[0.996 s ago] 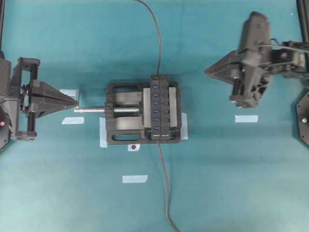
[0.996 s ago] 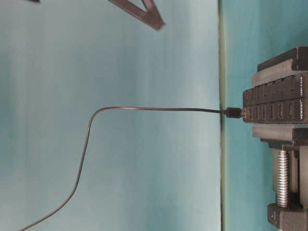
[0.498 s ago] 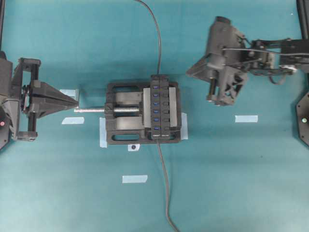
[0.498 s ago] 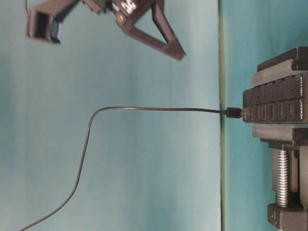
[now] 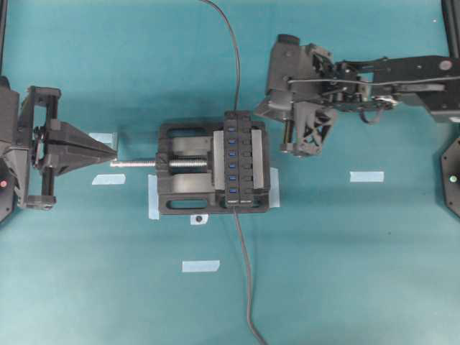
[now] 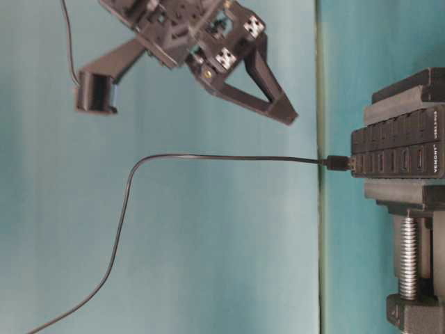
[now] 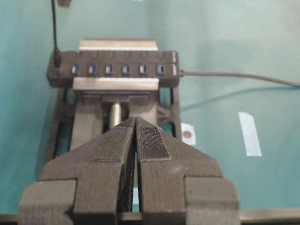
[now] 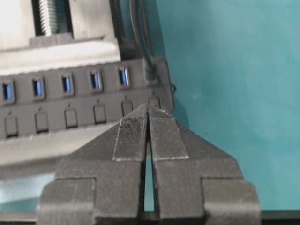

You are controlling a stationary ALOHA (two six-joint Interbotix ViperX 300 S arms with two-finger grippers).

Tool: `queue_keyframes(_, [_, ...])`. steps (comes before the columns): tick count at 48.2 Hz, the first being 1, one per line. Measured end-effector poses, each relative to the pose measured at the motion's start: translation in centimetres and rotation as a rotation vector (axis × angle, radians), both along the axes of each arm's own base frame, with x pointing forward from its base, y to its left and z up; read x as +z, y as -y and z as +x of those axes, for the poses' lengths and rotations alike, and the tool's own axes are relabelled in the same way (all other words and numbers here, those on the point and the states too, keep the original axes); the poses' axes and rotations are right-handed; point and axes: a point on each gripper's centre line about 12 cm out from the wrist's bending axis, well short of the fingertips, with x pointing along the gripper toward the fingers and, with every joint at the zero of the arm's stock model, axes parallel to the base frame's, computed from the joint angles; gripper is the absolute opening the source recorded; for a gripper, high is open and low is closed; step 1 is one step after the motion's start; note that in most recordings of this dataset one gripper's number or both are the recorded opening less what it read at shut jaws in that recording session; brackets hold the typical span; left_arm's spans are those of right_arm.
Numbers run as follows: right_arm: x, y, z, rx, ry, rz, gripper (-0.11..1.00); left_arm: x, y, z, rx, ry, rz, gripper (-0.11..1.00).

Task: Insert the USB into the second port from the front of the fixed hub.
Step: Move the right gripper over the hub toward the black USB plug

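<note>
Right arm has swung in from 3 o'clock. The right gripper (image 5: pixel 257 111) is clenched and empty, its tip now just beside the 12 o'clock end of the hub (image 5: pixel 244 158). The USB plug (image 8: pixel 151 72) sits in the end socket there, so the pull-out probably comes next and no regrasp has happened yet. Left gripper (image 5: pixel 115 152) is parked at 9 o'clock, clenched and empty. The table-level view shows the right gripper above the plug, not touching it, which the overhead view can't show. The left wrist view shows the other blue sockets (image 7: pixel 108 69) free.

Black vise (image 5: pixel 188 169) and tape strips (image 5: pixel 366 176) on teal table (image 5: pixel 359 273).
</note>
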Motion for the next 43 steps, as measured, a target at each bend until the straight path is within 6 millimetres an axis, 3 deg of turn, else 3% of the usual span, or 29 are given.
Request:
queue_keyframes(29, [-1.3, 0.2, 0.8, -0.001, -0.028, 0.008, 0.01, -0.2, 0.0, -0.1, 0.000, -0.018, 0.001, 0.00])
queue_keyframes(37, [-1.4, 0.1, 1.0, 0.001, -0.019, 0.006, 0.07, -0.2, 0.0, -0.1, 0.000, -0.018, 0.001, 0.00])
queue_keyframes(43, [-1.3, 0.2, 1.2, 0.002, -0.003, 0.003, 0.19, -0.2, 0.0, -0.1, -0.002, -0.020, 0.001, 0.00])
